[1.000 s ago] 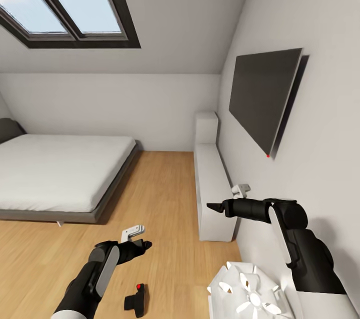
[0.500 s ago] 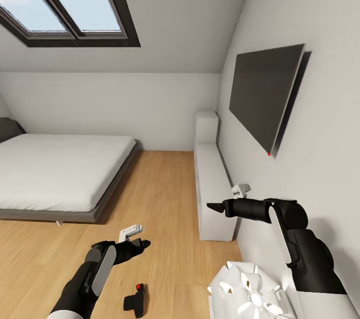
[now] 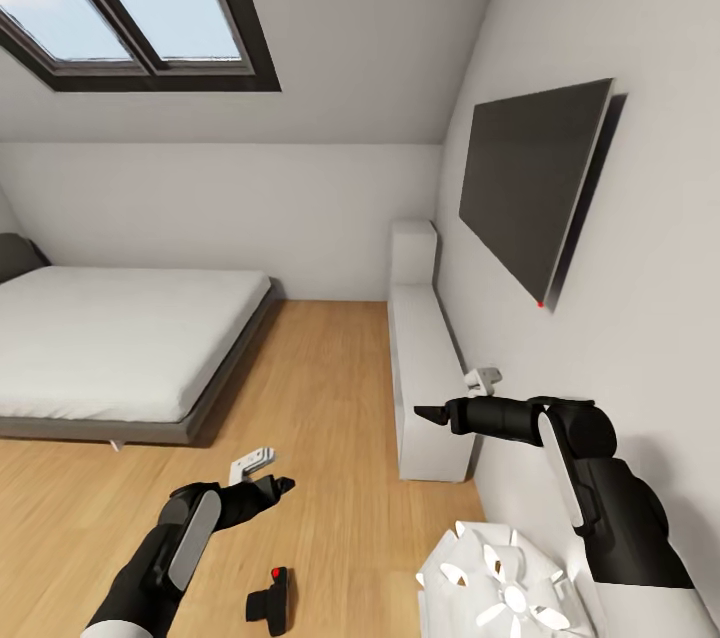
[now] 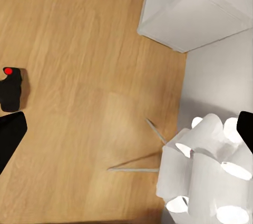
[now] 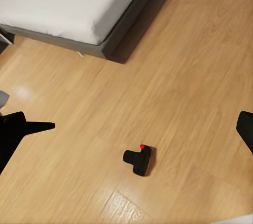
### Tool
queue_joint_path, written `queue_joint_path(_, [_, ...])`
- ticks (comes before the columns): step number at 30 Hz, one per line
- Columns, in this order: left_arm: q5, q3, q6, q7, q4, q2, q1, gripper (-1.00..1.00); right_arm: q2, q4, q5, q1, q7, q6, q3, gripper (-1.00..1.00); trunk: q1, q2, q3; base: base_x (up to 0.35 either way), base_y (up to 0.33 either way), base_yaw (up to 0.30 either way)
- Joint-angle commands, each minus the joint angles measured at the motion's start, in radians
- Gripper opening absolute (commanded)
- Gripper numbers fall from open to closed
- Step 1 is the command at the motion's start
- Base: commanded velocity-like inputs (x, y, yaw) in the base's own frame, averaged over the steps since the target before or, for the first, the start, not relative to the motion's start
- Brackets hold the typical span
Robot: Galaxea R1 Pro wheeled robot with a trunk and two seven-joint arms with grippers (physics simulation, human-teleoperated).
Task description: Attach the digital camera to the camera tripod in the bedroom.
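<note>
The digital camera (image 3: 270,603) is small and black with a red button, and lies on the wood floor at the near edge of the head view. My left gripper (image 3: 277,485) hangs open above and a little beyond it. In the left wrist view the camera (image 4: 11,89) lies close to one finger (image 4: 10,139) of the gripper (image 4: 126,134), outside the gap. My right gripper (image 3: 420,411) is held open out in front of the white shelves, and its wrist view looks down on the camera (image 5: 138,161). The camera tripod is out of view.
A grey-framed bed (image 3: 120,348) with a white mattress fills the left of the bedroom. Low white shelves (image 3: 425,368) run along the right wall under a dark wall-mounted screen (image 3: 530,188). A white multi-shade lamp (image 3: 500,583) stands close by on the right.
My left arm has dropped and drawn slightly left, nearer the floor. The right arm and the camera have not moved. The head view has shifted very slightly.
</note>
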Motion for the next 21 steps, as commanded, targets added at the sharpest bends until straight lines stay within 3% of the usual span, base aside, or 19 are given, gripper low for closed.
queue_joint_path(1, [0.013, 0.004, 0.006, -0.001, 0.000, 0.006, -0.001, 1.00, 0.000, -0.001, 0.004, -0.001, 0.006, 0.005, -0.001, 1.00, 0.004, -0.008, -0.005, 0.000, 0.000, 0.000])
queue_joint_path(10, [0.088, 0.004, 0.004, 0.000, 0.024, 0.060, -0.001, 1.00, 0.000, -0.001, 0.004, -0.001, 0.007, 0.005, -0.001, 1.00, 0.039, -0.071, -0.033, 0.000, 0.000, 0.000])
queue_joint_path(11, [0.105, 0.004, 0.003, 0.004, 0.054, 0.085, -0.001, 1.00, 0.001, -0.001, 0.004, -0.001, 0.007, 0.005, -0.001, 1.00, 0.042, -0.078, -0.036, 0.000, 0.000, 0.000])
queue_joint_path(21, [0.103, 0.003, -0.005, 0.013, 0.093, 0.103, -0.001, 1.00, -0.002, -0.002, 0.004, -0.001, 0.007, 0.005, -0.002, 1.00, 0.081, -0.148, -0.067, 0.000, 0.000, 0.000])
